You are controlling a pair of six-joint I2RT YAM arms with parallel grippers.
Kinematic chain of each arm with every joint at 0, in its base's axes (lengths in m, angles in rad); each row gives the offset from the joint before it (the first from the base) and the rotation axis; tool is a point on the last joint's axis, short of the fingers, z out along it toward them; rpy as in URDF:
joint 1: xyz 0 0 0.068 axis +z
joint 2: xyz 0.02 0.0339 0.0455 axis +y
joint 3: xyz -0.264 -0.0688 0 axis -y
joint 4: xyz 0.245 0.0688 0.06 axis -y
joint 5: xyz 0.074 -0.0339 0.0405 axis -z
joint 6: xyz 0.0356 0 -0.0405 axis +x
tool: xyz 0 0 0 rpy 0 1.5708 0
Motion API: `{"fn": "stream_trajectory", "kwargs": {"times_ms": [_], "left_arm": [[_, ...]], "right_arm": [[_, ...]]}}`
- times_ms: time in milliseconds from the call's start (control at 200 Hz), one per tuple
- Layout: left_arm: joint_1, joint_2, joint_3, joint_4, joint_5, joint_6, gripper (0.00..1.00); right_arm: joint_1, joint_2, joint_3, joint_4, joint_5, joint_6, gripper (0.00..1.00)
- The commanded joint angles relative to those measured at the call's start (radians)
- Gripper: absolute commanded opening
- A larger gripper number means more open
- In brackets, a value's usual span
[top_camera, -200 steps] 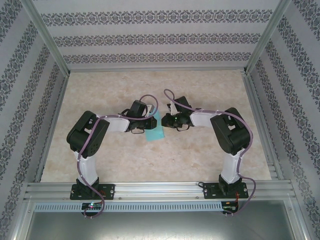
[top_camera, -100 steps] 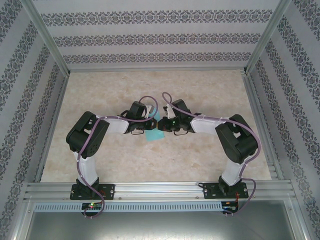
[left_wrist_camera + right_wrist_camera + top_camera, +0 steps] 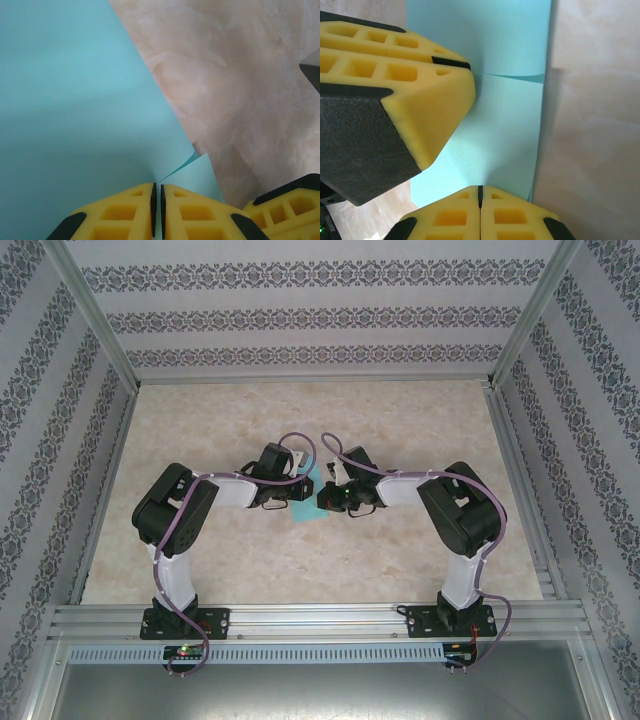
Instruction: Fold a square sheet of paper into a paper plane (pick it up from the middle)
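Observation:
The square sheet of paper (image 3: 308, 508) is teal-blue and lies mid-table, mostly hidden under the two wrists. In the left wrist view the sheet of paper (image 3: 75, 110) curves up, with a folded flap beside it. My left gripper (image 3: 158, 189) is part open around it, the paper running between the pads. From above, the left gripper (image 3: 297, 490) is at the sheet's left side. My right gripper (image 3: 480, 190) is shut at the near edge of the paper (image 3: 505, 125), the tips (image 3: 322, 498) pinching it. The left fingers (image 3: 415, 95) stand just across. The paper plane is not yet made.
The marbled tabletop (image 3: 400, 420) stretches behind and to both sides of the arms. Aluminium posts and patterned walls (image 3: 320, 315) enclose it. A metal rail (image 3: 320, 618) carries both arm bases at the near edge. The right gripper's finger (image 3: 287, 197) shows close beside the left one.
The right gripper has moved left onto the paper and shut its jaws. The left gripper stays part open and has barely moved. Less of the paper shows from above.

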Motion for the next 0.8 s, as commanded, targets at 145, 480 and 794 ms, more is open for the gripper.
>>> {"fn": "stream_trajectory", "kwargs": {"times_ms": [145,480,794], "left_arm": [[0.020,0.067,-0.043,-0.155,-0.071,0.038,0.16],[0.024,0.084,-0.046,-0.155,-0.077,0.047,0.16],[0.025,0.086,-0.043,-0.160,-0.075,0.049,0.16]], "right_arm": [[0.004,0.008,-0.034,0.004,-0.029,-0.026,0.06],[0.003,-0.037,-0.085,-0.026,-0.029,-0.050,0.06],[0.004,-0.088,-0.149,-0.042,-0.027,-0.057,0.06]]}}
